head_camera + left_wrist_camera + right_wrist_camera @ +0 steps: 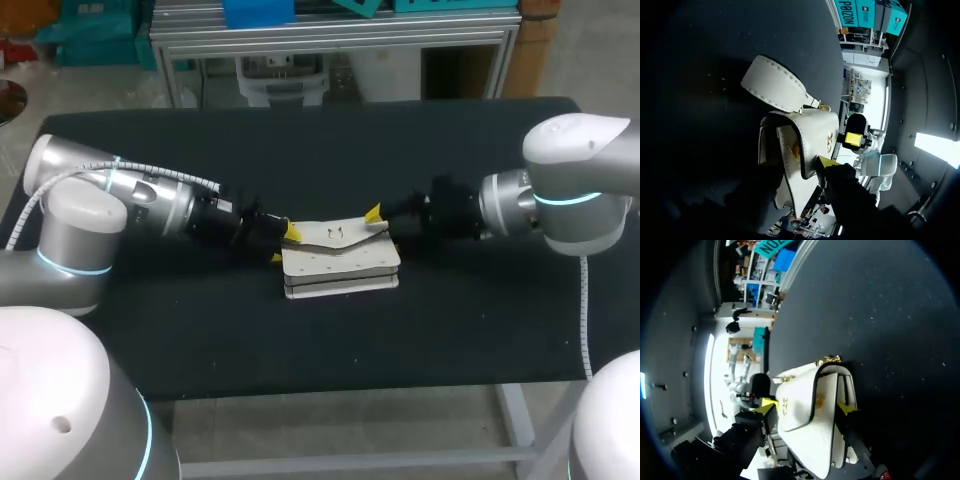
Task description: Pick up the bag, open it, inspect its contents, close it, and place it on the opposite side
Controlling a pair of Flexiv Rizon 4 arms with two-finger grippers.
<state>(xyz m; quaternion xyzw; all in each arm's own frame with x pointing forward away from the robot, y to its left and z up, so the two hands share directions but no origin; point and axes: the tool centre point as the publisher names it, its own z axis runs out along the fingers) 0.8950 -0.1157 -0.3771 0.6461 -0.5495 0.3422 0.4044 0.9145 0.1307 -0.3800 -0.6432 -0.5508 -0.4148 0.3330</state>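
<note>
1. The white bag [340, 268] lies in the middle of the dark surface [200, 330]. Its long axis runs left to right, straight along the line between the two arms.
2. The left fingers [284, 245] are at the bag's left end and the right fingers [807, 405] at its right end. Neither arm is nearer, and each meets the bag end-on.
3. The left fingers look clamped on the left end. One yellow tip sits on the outer face of the flap [335, 240] and the other lower down, at the left edge.
4. The right fingers stand wide apart, gripping the right end. One tip rests on the flap's face and the other lower down in the folds at the body's right side, with only part of the thickness of the bag between them.
5. The flap bows up at both ends and sags in the middle. The left wrist view shows a gap between flap and body, so the bag appears partly open.
6. The strap tab [772, 82] lies flat on the surface at the bag's far side.
7. In my judgement, any lift or carry to one side depends on both ends rising together along that left-right axis.
</note>
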